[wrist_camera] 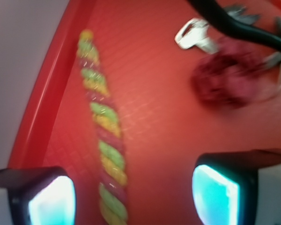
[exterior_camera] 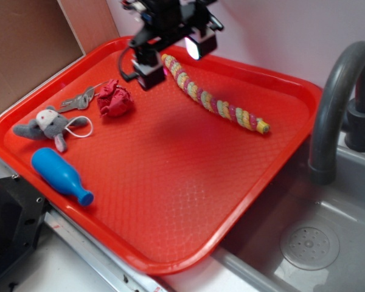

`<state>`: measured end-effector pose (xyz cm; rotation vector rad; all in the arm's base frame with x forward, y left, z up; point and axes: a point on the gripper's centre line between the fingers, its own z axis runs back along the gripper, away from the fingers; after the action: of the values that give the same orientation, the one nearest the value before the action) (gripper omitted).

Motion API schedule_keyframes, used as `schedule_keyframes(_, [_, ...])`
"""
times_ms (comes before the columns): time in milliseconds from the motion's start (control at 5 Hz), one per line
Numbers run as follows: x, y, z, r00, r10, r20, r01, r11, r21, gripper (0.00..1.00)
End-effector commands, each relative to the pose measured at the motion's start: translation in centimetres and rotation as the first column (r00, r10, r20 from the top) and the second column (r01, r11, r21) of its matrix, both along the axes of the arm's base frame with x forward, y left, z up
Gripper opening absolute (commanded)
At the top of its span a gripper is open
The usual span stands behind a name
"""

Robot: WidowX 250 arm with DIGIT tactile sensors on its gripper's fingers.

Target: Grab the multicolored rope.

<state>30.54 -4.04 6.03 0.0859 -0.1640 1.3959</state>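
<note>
The multicolored rope [exterior_camera: 216, 104] is a thick twist of pink, yellow and green strands lying diagonally along the back of the red tray [exterior_camera: 170, 182]. In the wrist view the rope [wrist_camera: 105, 131] runs lengthwise between the jaws, nearer the left finger. My gripper [exterior_camera: 173, 58] hovers above the rope's upper left end, apart from it. It is open, with its two glowing pads [wrist_camera: 215, 194] set wide and nothing between them but the rope far below. The gripper [wrist_camera: 133, 197] shows only its fingertips in the wrist view.
A crumpled red cloth ball [exterior_camera: 115, 100] and keys [exterior_camera: 79, 100] lie left of the rope. A grey stuffed mouse [exterior_camera: 48, 125] and a blue bottle [exterior_camera: 61, 175] sit at the tray's left front. A grey faucet [exterior_camera: 337, 103] and sink [exterior_camera: 304, 243] stand to the right.
</note>
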Motion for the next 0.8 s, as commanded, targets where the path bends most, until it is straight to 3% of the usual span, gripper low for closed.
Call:
schedule_keyframes(0, [1.7, 1.1, -1.0, 1.000, -0.001, 0.019, 0.001, 1.000, -0.004, 1.00])
schedule_keyframes(200, [1.5, 0.6, -2.2, 1.000, -0.028, -0.001, 0.028, 1.000, 0.004, 1.00])
schedule_keyframes(400, [1.3, -0.1, -3.4, 0.997, -0.066, -0.028, 0.067, 0.997, 0.023, 0.88])
schedule_keyframes(600, [1.1, 0.1, -3.5, 0.997, -0.068, -0.021, 0.069, 0.997, 0.039, 0.00])
